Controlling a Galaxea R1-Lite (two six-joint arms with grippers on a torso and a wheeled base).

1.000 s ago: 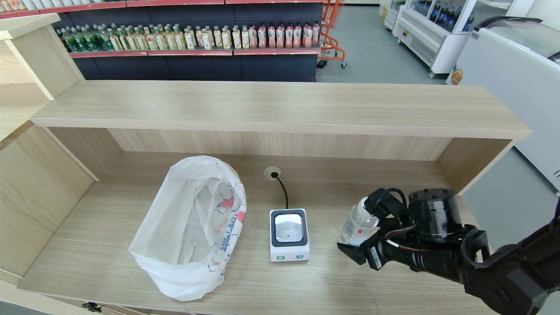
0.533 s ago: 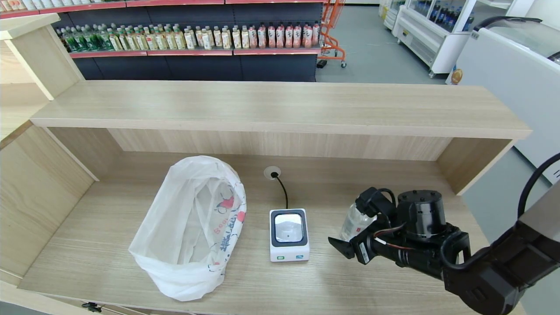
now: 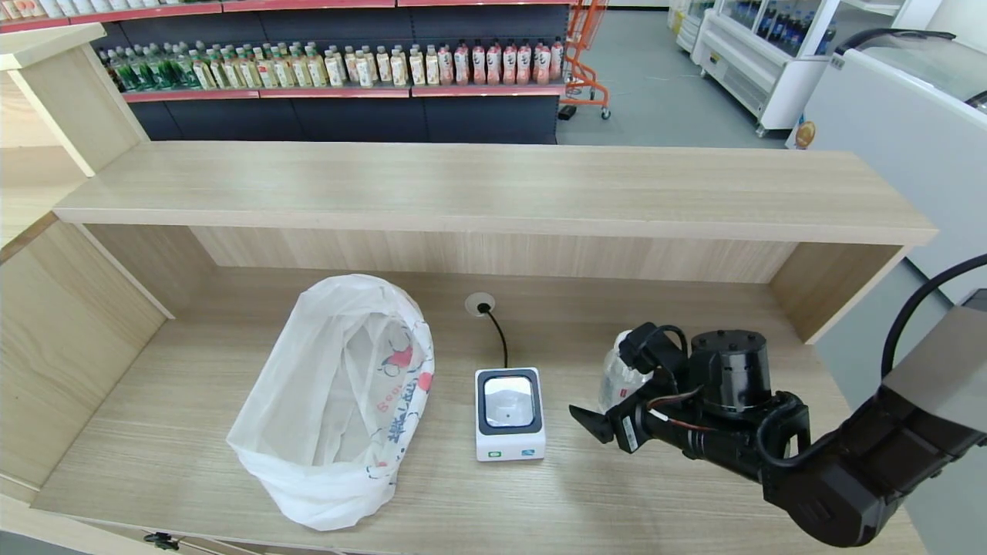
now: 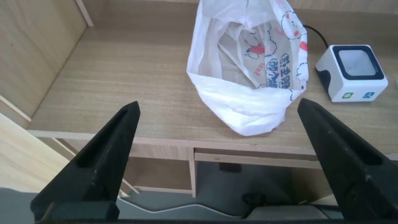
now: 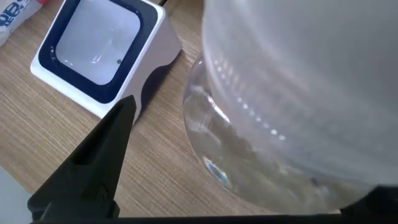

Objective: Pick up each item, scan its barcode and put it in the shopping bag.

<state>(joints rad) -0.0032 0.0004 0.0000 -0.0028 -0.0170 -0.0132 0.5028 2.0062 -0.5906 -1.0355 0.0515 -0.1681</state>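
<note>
A clear plastic water bottle (image 3: 621, 381) with a small red-and-white label stands between the fingers of my right gripper (image 3: 617, 387), which is still open around it just right of the barcode scanner (image 3: 510, 412). In the right wrist view the bottle (image 5: 280, 93) looms close, with the scanner's glass window (image 5: 93, 50) beside it. The white shopping bag (image 3: 339, 401) stands open on the counter, left of the scanner. My left gripper (image 4: 217, 109) hangs open and holds nothing, above the counter's front edge near the bag (image 4: 249, 68).
The scanner's black cable (image 3: 497, 331) runs back to a hole in the counter (image 3: 193, 432). A raised wooden shelf (image 3: 493, 185) closes the back, with side walls left and right. Bare counter lies in front of the scanner and bag.
My right arm has moved its open gripper to the left around the bottle, closer to the scanner. The bag and the scanner have not moved.
</note>
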